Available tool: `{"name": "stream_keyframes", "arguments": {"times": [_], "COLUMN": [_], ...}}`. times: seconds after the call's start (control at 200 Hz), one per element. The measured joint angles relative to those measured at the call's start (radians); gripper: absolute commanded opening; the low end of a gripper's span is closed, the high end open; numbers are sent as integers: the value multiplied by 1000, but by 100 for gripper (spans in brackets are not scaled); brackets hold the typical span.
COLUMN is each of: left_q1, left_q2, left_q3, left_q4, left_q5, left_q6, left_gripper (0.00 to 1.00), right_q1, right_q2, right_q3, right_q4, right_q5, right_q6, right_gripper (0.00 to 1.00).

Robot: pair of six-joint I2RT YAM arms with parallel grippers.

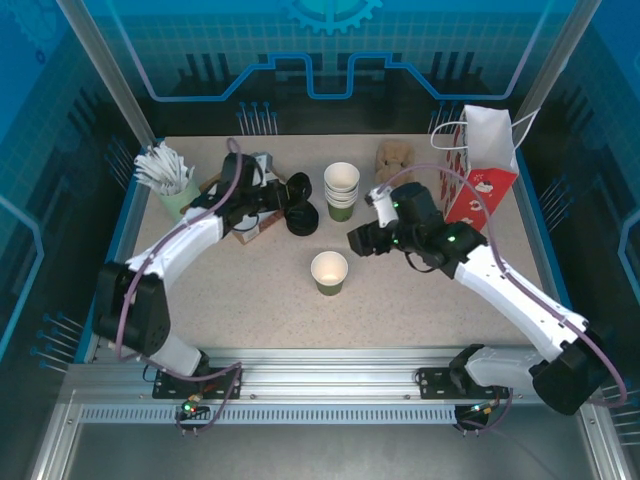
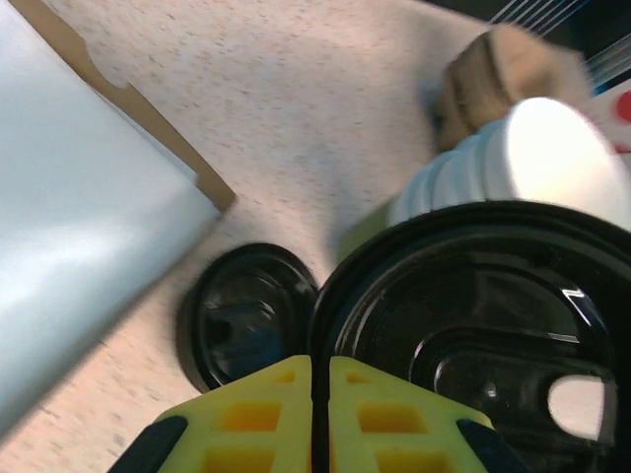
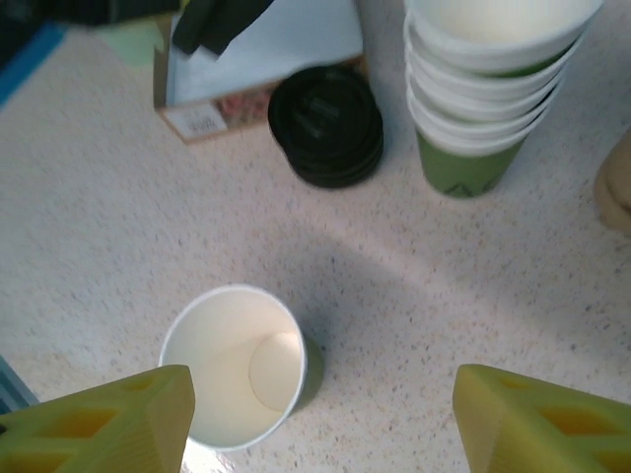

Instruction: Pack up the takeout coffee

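Observation:
A single green paper cup (image 1: 329, 272) stands lidless in the middle of the table, its white inside showing (image 3: 237, 365). My right gripper (image 1: 362, 240) hangs open just right of it, and the yellow fingertips (image 3: 108, 419) flank the cup below in its wrist view, with nothing held between them (image 3: 325, 414). My left gripper (image 1: 287, 193) is shut on the rim of one black plastic lid (image 2: 473, 325), held a little above the pile of loose black lids (image 2: 246, 315) (image 1: 303, 220).
A stack of lidless green cups (image 1: 341, 190) stands beside the lid pile (image 3: 327, 123). A red and white paper bag (image 1: 480, 165) stands at the back right. A small box (image 1: 245, 228), a cup of stirrers (image 1: 170, 180) and a brown plush (image 1: 394, 160) sit along the back.

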Motion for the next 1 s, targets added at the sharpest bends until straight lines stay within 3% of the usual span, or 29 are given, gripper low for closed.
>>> {"name": "stream_keyframes", "arguments": {"times": [0.14,0.29,0.395,0.675,1.0], "left_q1": [23,19,5,-37,-59], "left_q2": [-144,-237,-290,-363,-363], "left_q3": [-129,-212,-256,-305,-311], "left_q4": [180,369,462,591,631], "left_q5": [182,313,357,396,396], "left_q6": [-227,-448,-562,-694,-731], "left_gripper": [9,8,8,6,5], "right_q1": [-106,-103,-72,-25,3], "right_q2": [-45,-10,48,153,175], "right_q3": [0,-1,-1,0,18], "right_q4": [175,436,585,829,890], "right_q5": [-185,-360,-430,-514,-537], "right_q6": [55,130,169,281,318], "right_gripper": [84,100,100,100,100]}}
